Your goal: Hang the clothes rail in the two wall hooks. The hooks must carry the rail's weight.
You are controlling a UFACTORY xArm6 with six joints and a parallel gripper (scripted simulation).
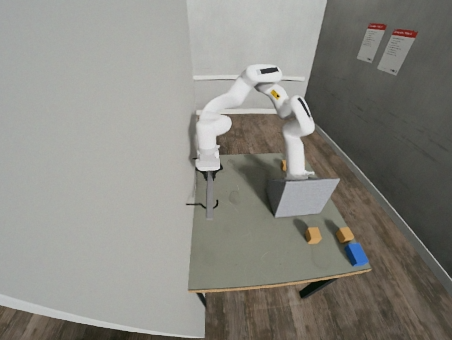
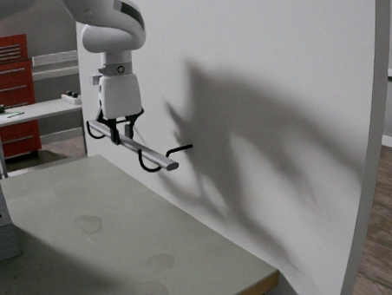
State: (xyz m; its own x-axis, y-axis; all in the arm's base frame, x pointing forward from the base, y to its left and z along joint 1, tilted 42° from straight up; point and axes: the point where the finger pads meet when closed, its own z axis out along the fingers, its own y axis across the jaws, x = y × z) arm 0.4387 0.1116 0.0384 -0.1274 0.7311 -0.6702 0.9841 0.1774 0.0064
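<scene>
Take the white wall (image 2: 269, 108) as your reference. In the exterior view, the first hook (image 2: 96, 133) sits at the far left, projecting from the wall beneath the arm. Just to its right you see the gripper (image 2: 120, 128) pointing straight down, its jaws clamped narrow on the rail (image 2: 145, 153) near the rail's far end. The rail runs alongside the wall, well above the table (image 2: 130, 234), and lies in the curve of both hooks. Further right, the second hook (image 2: 149, 165) cradles the rail just short of its near end. In the top view, a grey box (image 1: 302, 196), two orange blocks (image 1: 313, 235) and a blue block (image 1: 356, 253) lie well away from the wall.
</scene>
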